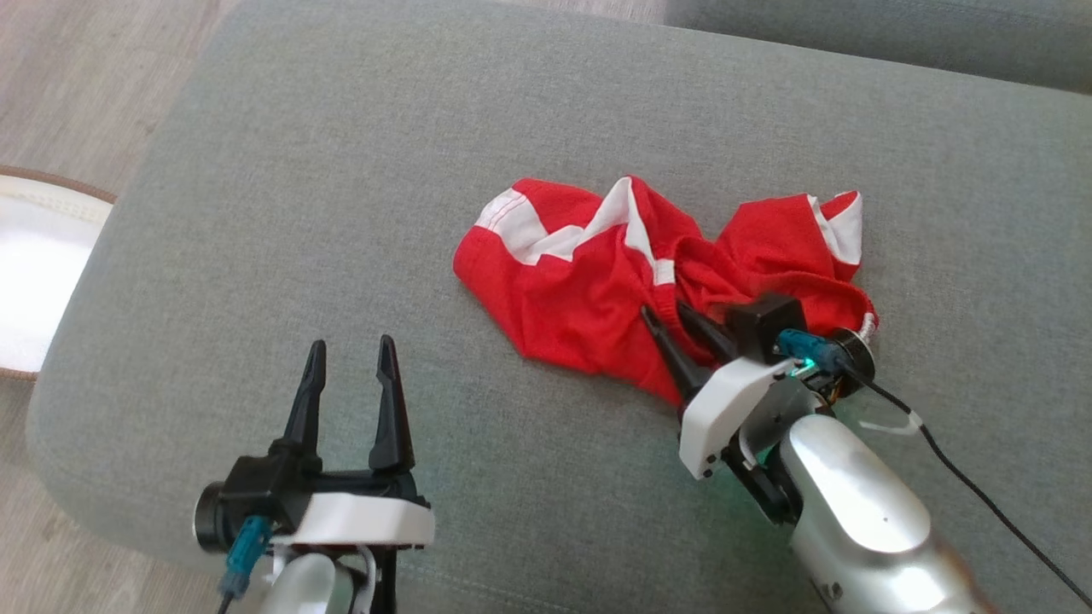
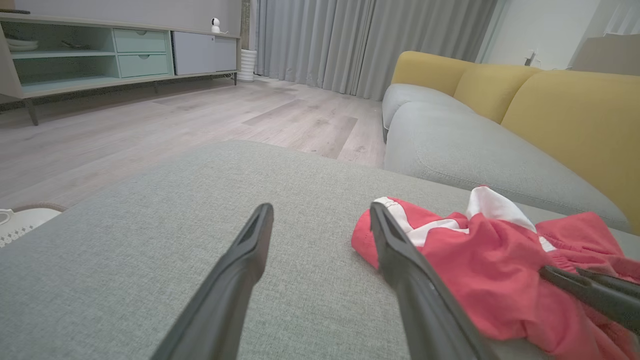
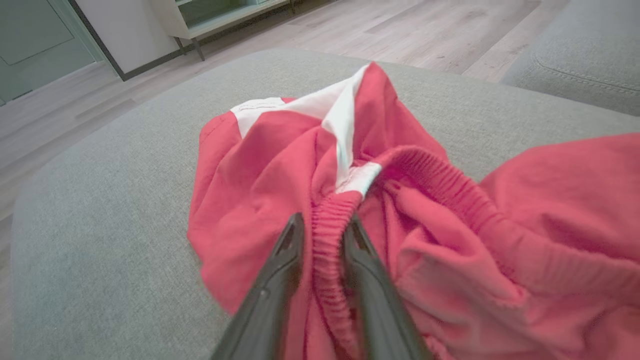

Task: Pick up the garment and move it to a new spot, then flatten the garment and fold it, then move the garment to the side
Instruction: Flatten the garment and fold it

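Observation:
The garment [image 1: 589, 281] is a pair of red shorts with white stripes, lying crumpled on the grey cushion [image 1: 341, 170]. My right gripper [image 1: 664, 309] is at the garment's near edge. In the right wrist view its two fingers have the red elastic waistband [image 3: 325, 240] between them, and my right gripper [image 3: 325, 220] is closing on it. My left gripper [image 1: 351, 343] stands open over bare cushion to the left of the garment [image 2: 480, 260]. In the left wrist view my left gripper [image 2: 321, 207] holds nothing, and the right gripper's fingers [image 2: 575, 280] show at the right edge.
A white round object [image 1: 34, 273] sits on the wooden floor beyond the cushion's left edge. A grey sofa with yellow backrests [image 2: 550, 100] stands behind the cushion. A low sideboard [image 2: 100, 55] lines the far wall.

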You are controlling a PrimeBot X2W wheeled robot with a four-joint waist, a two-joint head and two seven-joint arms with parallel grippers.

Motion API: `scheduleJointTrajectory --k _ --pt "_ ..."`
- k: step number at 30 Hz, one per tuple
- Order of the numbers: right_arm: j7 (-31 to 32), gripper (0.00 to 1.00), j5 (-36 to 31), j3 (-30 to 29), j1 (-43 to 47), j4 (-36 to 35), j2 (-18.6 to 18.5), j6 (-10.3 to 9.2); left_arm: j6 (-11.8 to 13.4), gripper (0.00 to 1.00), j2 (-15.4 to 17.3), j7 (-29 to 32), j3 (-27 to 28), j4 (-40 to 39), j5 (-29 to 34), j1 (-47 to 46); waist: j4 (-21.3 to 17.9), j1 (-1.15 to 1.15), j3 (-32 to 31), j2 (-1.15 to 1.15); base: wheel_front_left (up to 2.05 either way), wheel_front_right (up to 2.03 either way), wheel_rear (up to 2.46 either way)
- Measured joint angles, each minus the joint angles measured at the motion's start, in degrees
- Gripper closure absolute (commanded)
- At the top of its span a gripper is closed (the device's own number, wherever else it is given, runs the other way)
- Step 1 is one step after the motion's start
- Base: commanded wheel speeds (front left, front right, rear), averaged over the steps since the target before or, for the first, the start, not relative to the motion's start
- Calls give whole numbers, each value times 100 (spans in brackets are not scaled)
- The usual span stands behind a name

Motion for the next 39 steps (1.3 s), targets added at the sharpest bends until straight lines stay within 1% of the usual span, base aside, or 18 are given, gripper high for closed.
scheduleJointTrajectory --k 1,3,5,6,8,13,15,18,21,26,29,38,39 --pt "-44 67 42 -3 1 4 -1 0 0 0 -3 0 1 -1 11 3 -4 0 -4 0 0 0 0" --pt "-88 67 187 -2 1 7 -1 0 0 0 -7 0 4 -5 48 18 -28 0 -16 0 0 0 0" --pt "-111 74 297 16 1 4 -2 0 0 0 -9 0 7 -15 48 51 -67 0 -30 0 0 0 0" --pt "-113 81 335 38 1 -1 -5 0 0 0 -10 0 7 -16 48 77 -88 0 -37 0 0 0 0" --pt "-183 100 391 68 4 -38 -7 0 -1 0 -11 0 5 -15 51 115 -129 0 -50 0 0 0 0" --pt "-421 100 389 26 9 -213 -7 0 -3 0 -13 0 4 -15 107 115 -217 0 -99 0 0 0 0" --pt "-502 100 327 -99 37 -325 -7 0 -9 0 -13 0 4 -15 108 116 -258 0 -145 0 0 0 0" --pt "-603 100 46 -469 199 -591 -7 0 -9 0 -13 0 3 -15 149 129 -331 0 -226 0 0 0 0" --pt "-597 100 -153 -861 667 -902 -20 0 -10 0 -11 0 4 -16 149 213 -410 0 -295 0 0 0 0" --pt "-258 100 -310 -1292 1734 -1483 -92 0 -11 0 2 0 8 -15 167 350 -555 -1 -347 0 0 0 0" --pt "-33 100 -315 -1392 2165 -1778 -163 0 -13 0 14 0 13 -21 172 349 -648 -1 -343 0 0 0 0" --pt "288 100 -332 -1839 2376 -2237 -532 0 -14 0 15 0 -1 -20 199 346 -856 0 -336 0 0 0 0" --pt "287 81 -331 -1869 2381 -2279 -531 0 -14 0 15 0 -2 -18 199 346 -870 0 -343 0 0 0 0"
